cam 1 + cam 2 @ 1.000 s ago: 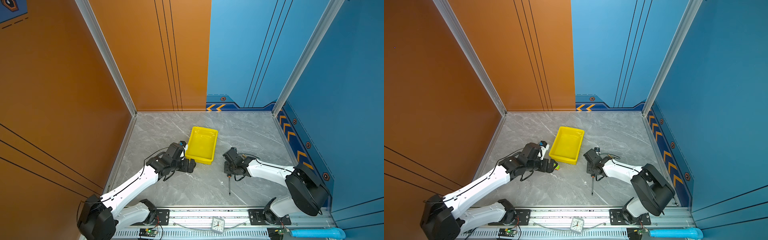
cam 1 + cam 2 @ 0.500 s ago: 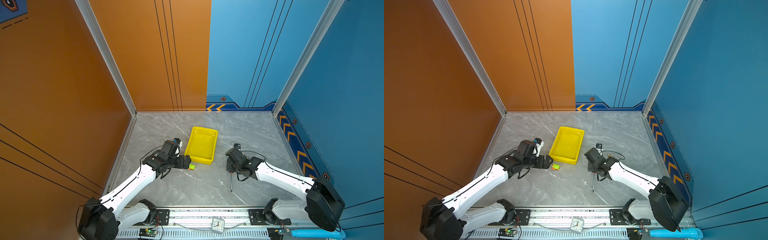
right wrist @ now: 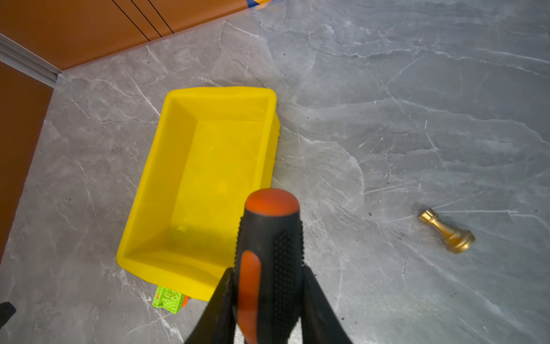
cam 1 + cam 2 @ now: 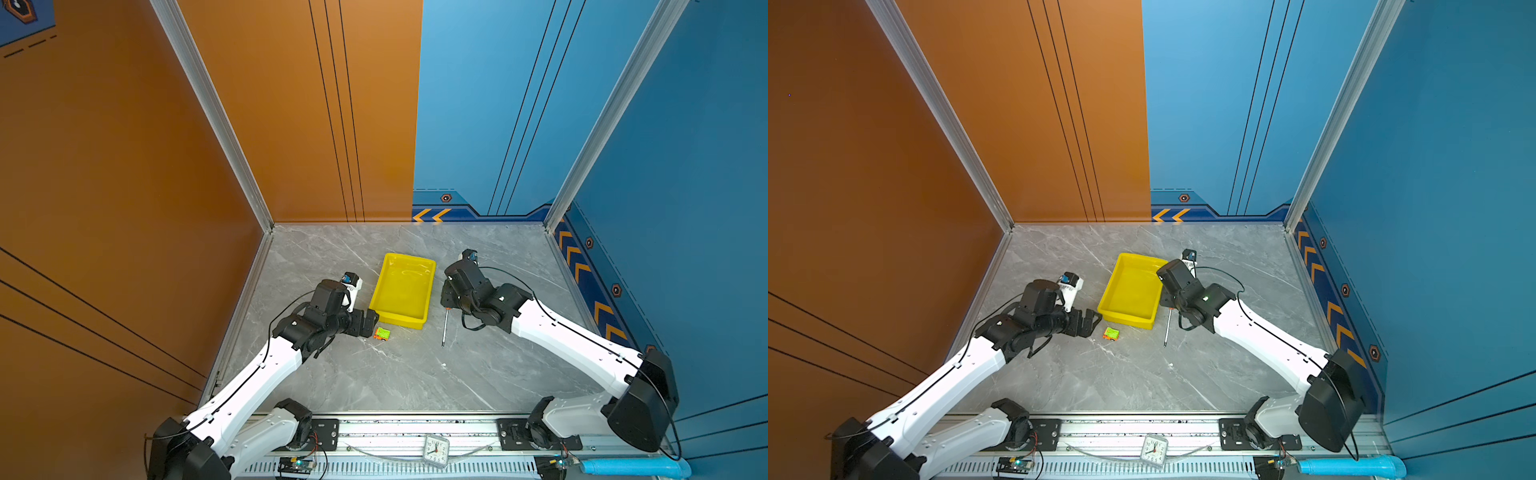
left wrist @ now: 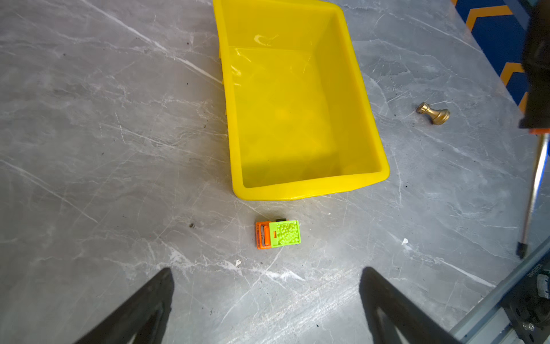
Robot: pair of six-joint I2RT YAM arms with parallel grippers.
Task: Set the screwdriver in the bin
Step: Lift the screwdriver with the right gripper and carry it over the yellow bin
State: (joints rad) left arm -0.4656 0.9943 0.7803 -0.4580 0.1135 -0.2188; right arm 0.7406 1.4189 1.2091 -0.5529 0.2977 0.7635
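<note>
The screwdriver [image 3: 270,238] has a black-and-orange handle, and my right gripper [image 3: 268,271] is shut on that handle. In both top views its slim shaft [image 4: 444,328] [image 4: 1167,328] points toward the front rail, just right of the bin [image 4: 401,319] [image 4: 1127,320]. The yellow bin [image 3: 220,90] [image 5: 309,193] holds nothing. The right gripper [image 4: 449,297] [image 4: 1169,301] hovers by the bin's right side. My left gripper [image 5: 267,269] [image 4: 370,322] [image 4: 1094,322] is open and holds nothing, at the bin's front left corner. The shaft [image 5: 535,184] also shows in the left wrist view.
A small green-and-orange toy block [image 4: 382,333] [image 4: 1111,333] [image 5: 278,234] [image 3: 168,299] lies on the marble floor in front of the bin, near the left fingertips. A brass fitting [image 5: 434,113] [image 3: 446,233] lies right of the bin. A clock [image 4: 436,451] sits on the front rail.
The right gripper has carried the screwdriver back and leftward, closer to the bin's right side. The left gripper drew back off the toy block, leaving it on the floor, then moved a little further left.
</note>
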